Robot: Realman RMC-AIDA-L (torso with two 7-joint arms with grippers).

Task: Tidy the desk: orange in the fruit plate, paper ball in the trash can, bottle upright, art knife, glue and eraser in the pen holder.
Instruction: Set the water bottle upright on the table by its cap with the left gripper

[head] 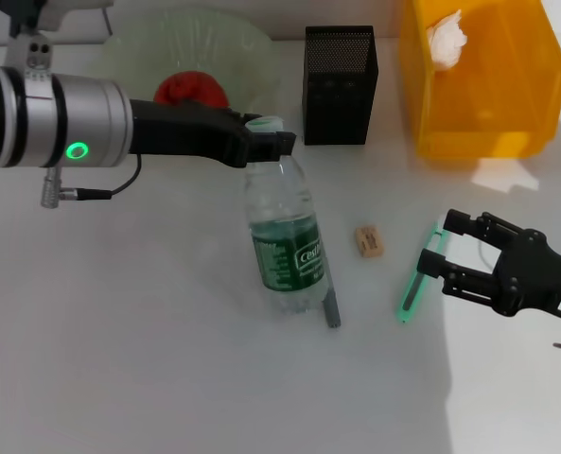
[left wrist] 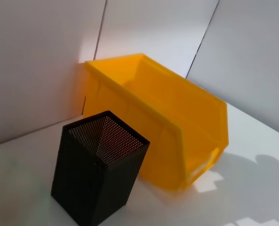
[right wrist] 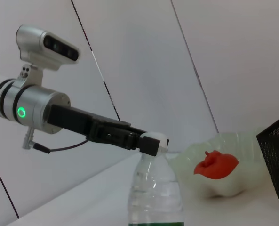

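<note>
A clear water bottle (head: 285, 236) with a green label stands upright mid-table. My left gripper (head: 266, 140) is shut on its cap; this also shows in the right wrist view (right wrist: 151, 141), above the bottle (right wrist: 155, 188). My right gripper (head: 440, 242) is open, its fingertips at the upper end of a green art knife (head: 411, 293) lying on the table. A tan eraser (head: 368, 241) lies between bottle and knife. A grey glue stick (head: 331, 307) lies at the bottle's base. The black mesh pen holder (head: 340, 85) stands behind the bottle. A red-orange fruit (head: 190, 90) sits in the pale fruit plate (head: 214, 38).
A yellow bin (head: 479, 85) at the back right holds a white paper ball (head: 447, 40). The left wrist view shows the pen holder (left wrist: 99, 172) beside the bin (left wrist: 167, 127). White walls stand behind the table.
</note>
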